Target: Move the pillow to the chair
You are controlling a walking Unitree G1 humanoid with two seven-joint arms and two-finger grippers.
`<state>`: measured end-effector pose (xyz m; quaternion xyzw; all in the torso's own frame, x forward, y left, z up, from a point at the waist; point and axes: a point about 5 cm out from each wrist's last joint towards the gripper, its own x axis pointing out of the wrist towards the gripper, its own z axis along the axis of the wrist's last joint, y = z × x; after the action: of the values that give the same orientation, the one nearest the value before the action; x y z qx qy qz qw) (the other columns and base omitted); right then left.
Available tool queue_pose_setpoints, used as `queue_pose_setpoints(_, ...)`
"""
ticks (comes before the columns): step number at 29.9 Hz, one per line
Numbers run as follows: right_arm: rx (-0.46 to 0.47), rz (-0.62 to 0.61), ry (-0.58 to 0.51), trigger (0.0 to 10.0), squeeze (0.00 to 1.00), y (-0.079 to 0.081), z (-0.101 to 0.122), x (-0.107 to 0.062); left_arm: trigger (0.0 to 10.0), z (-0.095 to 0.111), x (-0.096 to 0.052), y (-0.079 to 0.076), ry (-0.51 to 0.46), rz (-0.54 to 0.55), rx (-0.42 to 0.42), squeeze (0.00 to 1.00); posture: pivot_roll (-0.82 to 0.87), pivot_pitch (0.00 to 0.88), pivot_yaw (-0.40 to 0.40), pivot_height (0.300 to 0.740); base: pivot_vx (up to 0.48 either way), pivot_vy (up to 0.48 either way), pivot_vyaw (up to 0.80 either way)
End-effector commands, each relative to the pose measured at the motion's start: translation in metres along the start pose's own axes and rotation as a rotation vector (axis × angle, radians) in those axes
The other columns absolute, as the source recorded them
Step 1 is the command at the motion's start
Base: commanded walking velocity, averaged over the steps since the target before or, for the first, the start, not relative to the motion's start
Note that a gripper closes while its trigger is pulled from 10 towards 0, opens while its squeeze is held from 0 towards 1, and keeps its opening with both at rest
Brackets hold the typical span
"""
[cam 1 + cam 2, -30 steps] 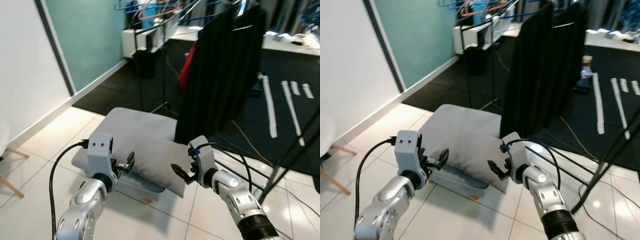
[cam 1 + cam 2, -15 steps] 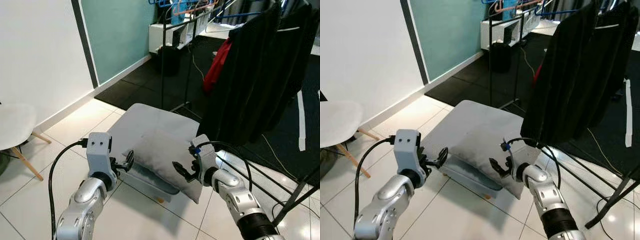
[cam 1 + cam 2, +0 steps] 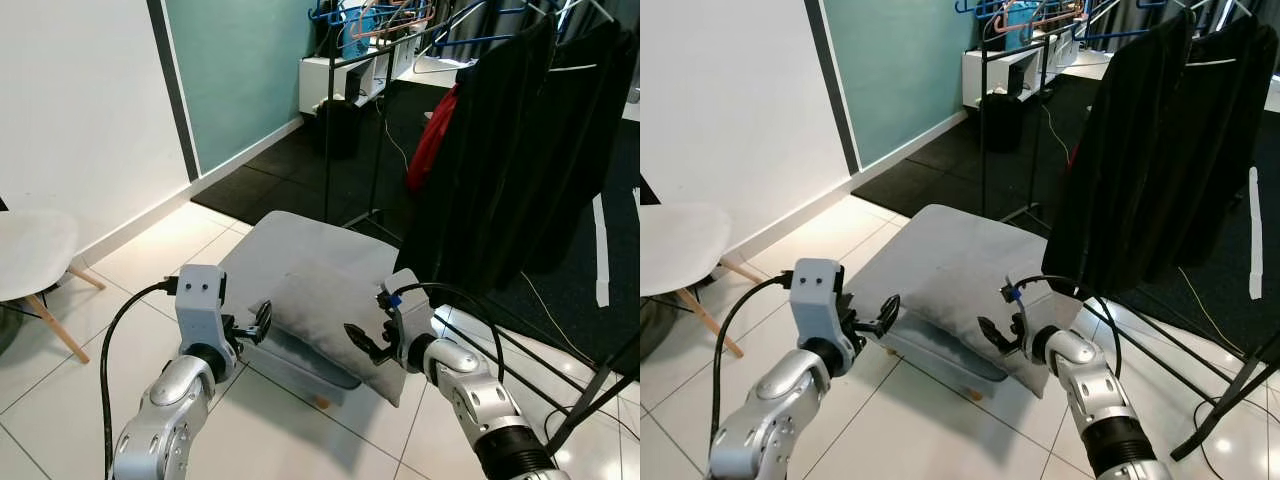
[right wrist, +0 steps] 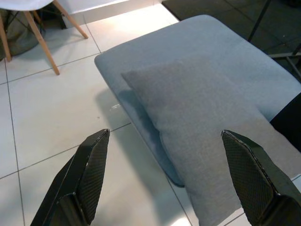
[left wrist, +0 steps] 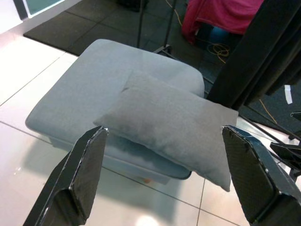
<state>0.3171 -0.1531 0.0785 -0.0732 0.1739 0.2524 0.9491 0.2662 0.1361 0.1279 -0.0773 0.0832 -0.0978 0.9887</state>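
A grey pillow (image 3: 330, 318) lies on a larger grey footstool on the white tiles; its near corner overhangs the footstool's edge. The white chair (image 3: 30, 245) with wooden legs stands at the far left. My left gripper (image 3: 262, 322) is open, just short of the pillow's left end. My right gripper (image 3: 360, 342) is open at the pillow's near right corner. In the left wrist view the pillow (image 5: 174, 122) sits between the two spread fingers (image 5: 84, 174). Nothing is held.
A black clothes rack hung with dark garments (image 3: 520, 150) stands right behind the footstool, its metal legs (image 3: 590, 390) crossing the floor on the right. A black mat (image 3: 290, 170) lies beyond. A white wall runs along the left.
The whole view has swung left, bringing the white chair into sight. Both arms keep the same open pose beside the pillow.
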Motion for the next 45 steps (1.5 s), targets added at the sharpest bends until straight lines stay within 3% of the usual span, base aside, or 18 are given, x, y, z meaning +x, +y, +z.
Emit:
queue_pose_setpoints(1,0.013,-0.008,0.006,10.0,0.0,-0.001,-0.003,0.0,10.0,-0.001,-0.001,-0.001,0.0,-0.015,-0.007,0.0,-0.2,0.017,-0.039,0.74,0.274,0.0,0.0)
queue_pose_setpoints(20,0.005,0.035,0.035,10.0,0.0,0.001,-0.006,0.0,10.0,-0.002,-0.003,-0.004,0.002,-0.03,-0.005,0.0,-0.19,0.008,-0.041,0.74,0.3,0.0,0.0)
queue_pose_setpoints(33,-0.021,-0.009,0.135,10.0,0.0,-0.009,-0.013,-0.001,10.0,-0.001,-0.004,-0.002,-0.001,-0.022,-0.012,0.0,-0.19,0.016,-0.039,0.72,0.0,0.0,0.0)
queue_pose_setpoints(40,-0.159,0.045,0.228,10.0,0.0,-0.025,-0.01,-0.007,10.0,-0.001,-0.005,0.001,0.0,-0.018,-0.008,0.0,-0.2,0.019,-0.038,0.695,0.0,0.0,0.0)
queue_pose_setpoints(41,-0.276,0.064,0.259,10.0,0.0,-0.028,-0.009,-0.009,10.0,-0.001,-0.004,0.003,0.002,-0.013,-0.005,0.0,-0.2,0.02,-0.037,0.69,0.0,0.0,0.0)
queue_pose_setpoints(42,-0.276,0.064,0.259,10.0,0.0,-0.028,-0.009,-0.009,10.0,-0.001,-0.004,0.003,0.002,-0.013,-0.005,0.0,-0.2,0.02,-0.037,0.69,0.0,0.0,0.0)
queue_pose_setpoints(45,-0.534,0.184,0.382,10.0,0.0,-0.034,-0.012,-0.018,10.0,0.001,-0.004,0.011,0.007,0.017,0.005,0.0,-0.2,0.02,-0.041,0.675,0.0,0.0,0.0)
